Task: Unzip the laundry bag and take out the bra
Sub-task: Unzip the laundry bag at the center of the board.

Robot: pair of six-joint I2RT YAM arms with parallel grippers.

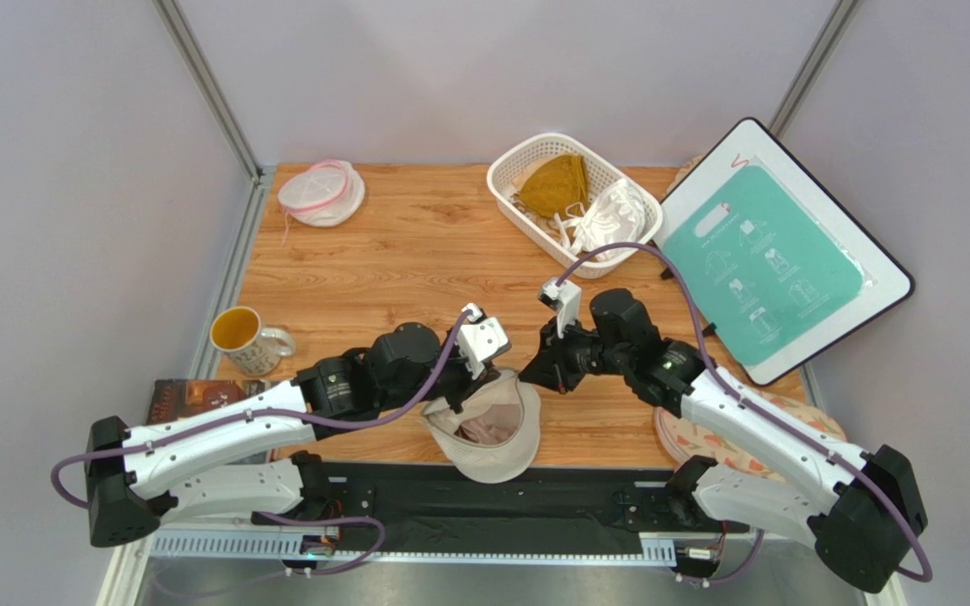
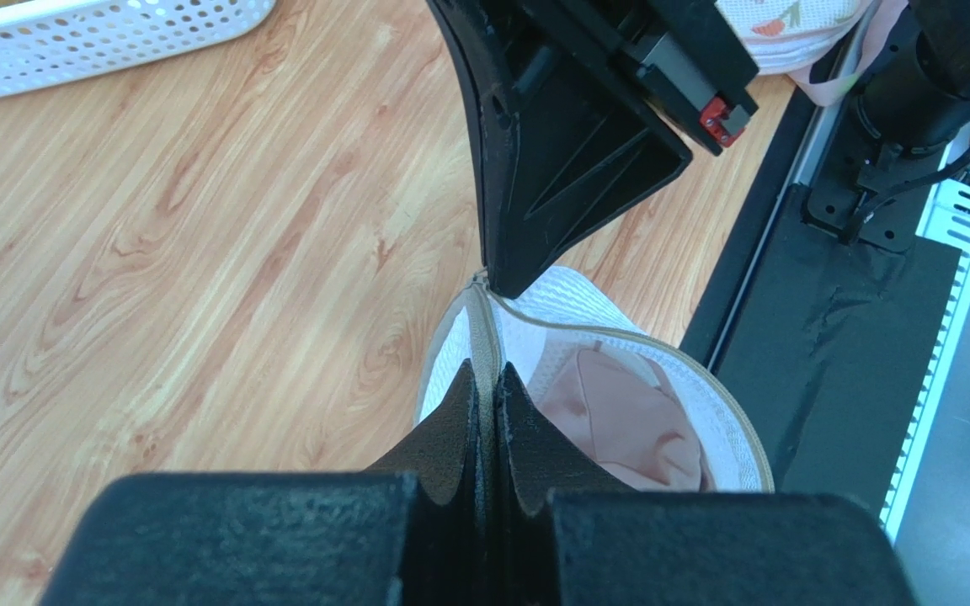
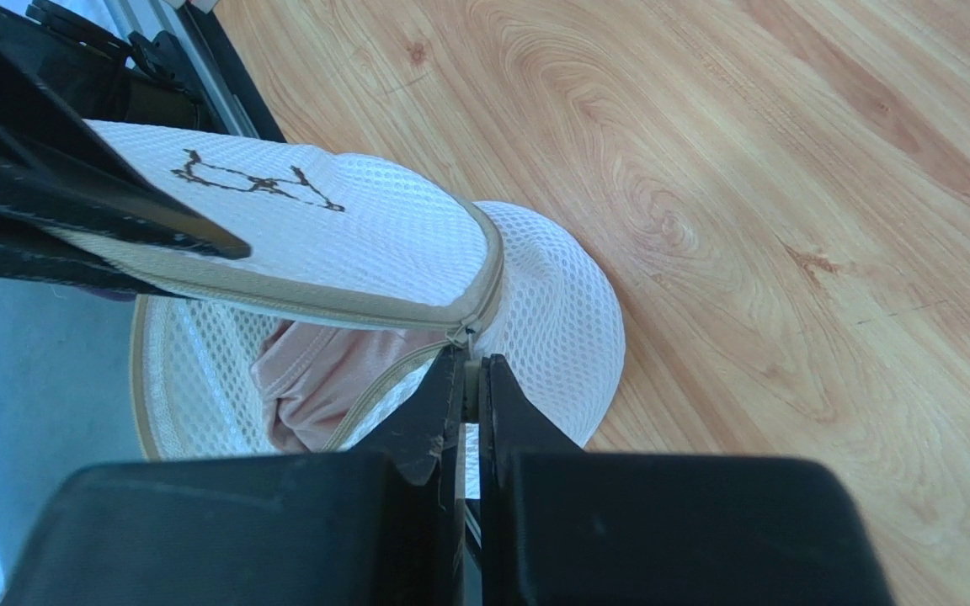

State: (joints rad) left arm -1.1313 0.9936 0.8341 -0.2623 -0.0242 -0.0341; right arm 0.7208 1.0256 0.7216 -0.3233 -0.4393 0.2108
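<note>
Pinching the laundry bag (image 3: 326, 240), left hand (image 2: 484, 385) facing right hand (image 3: 471, 373).

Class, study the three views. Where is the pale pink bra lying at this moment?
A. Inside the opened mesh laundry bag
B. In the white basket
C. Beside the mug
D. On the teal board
A: the bra shows as pink fabric through the gaping zip opening of the laundry bag, enclosed by its mesh walls.
</note>
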